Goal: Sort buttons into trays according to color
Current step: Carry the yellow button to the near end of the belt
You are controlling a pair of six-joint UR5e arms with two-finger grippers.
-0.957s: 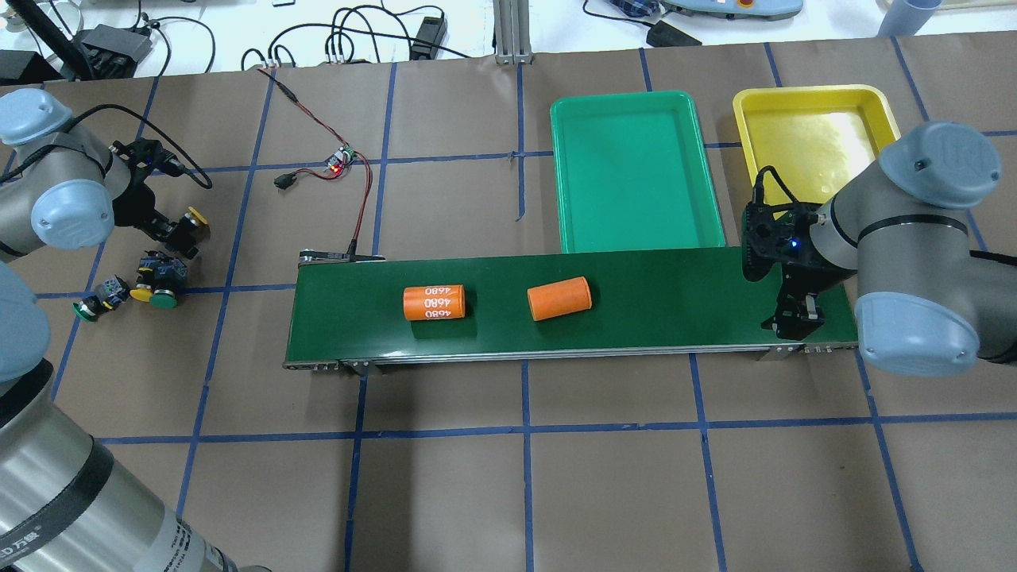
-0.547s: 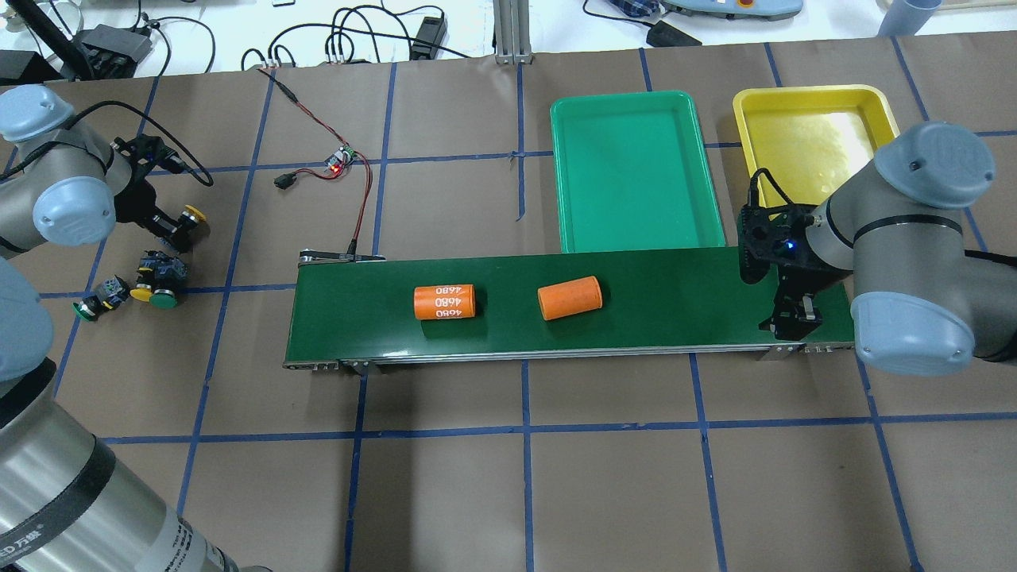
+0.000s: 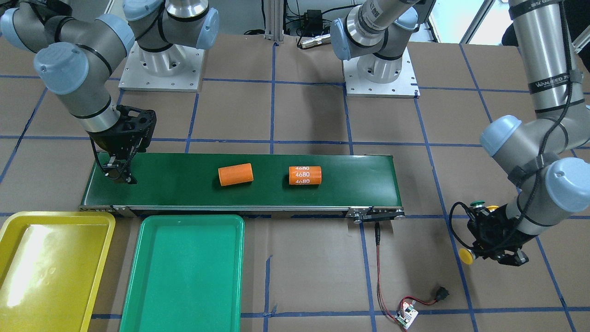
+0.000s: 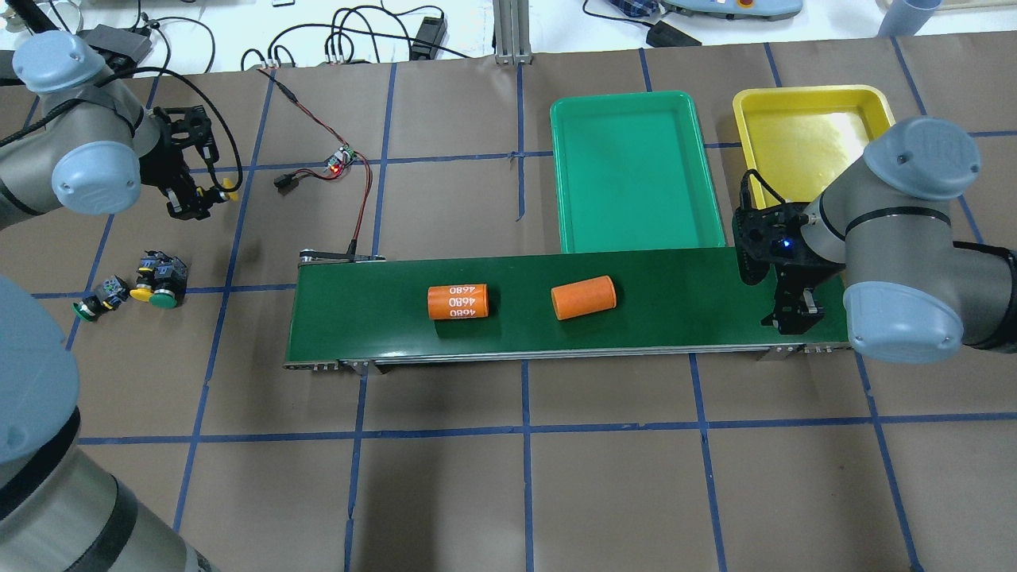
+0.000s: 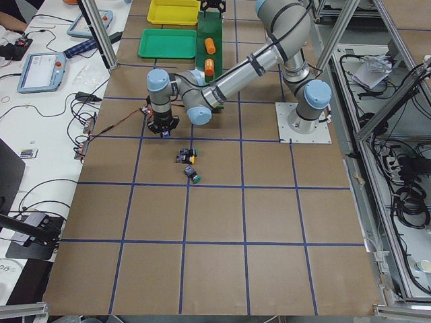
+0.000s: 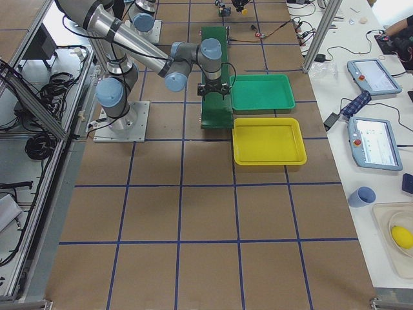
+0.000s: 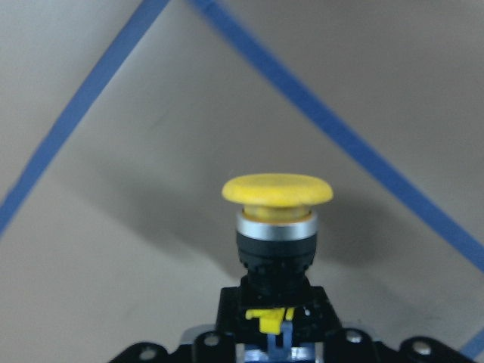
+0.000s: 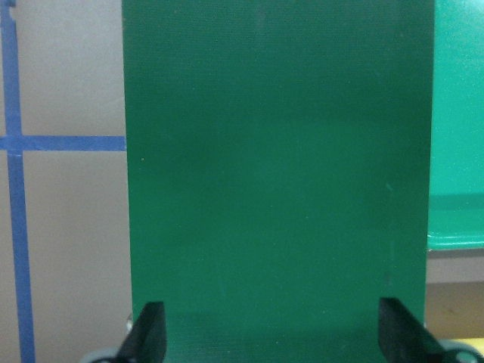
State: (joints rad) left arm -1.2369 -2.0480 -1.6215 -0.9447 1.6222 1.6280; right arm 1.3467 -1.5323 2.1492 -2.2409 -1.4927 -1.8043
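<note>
1. The left fingers (image 4: pixel 184 208) clamp a yellow button (image 7: pixel 277 190), seemingly clear of the tabletop (image 4: pixel 477 492).
2. The right fingers (image 8: pixel 147 336) stand wide apart, empty, over the conveyor belt (image 4: pixel 381 318).
3. Three other buttons (image 4: pixel 163 274) lie on the tabletop, well apart from the green tray (image 4: pixel 636 171) and the yellow tray (image 4: pixel 794 127).

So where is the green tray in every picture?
Front-facing: green tray at the bottom, left of centre.
Overhead: top, right of centre.
Exterior left: top left.
Exterior right: upper middle.
Left wrist: not in it.
Right wrist: right edge.
Landmark: the dark green conveyor belt beside it.
</note>
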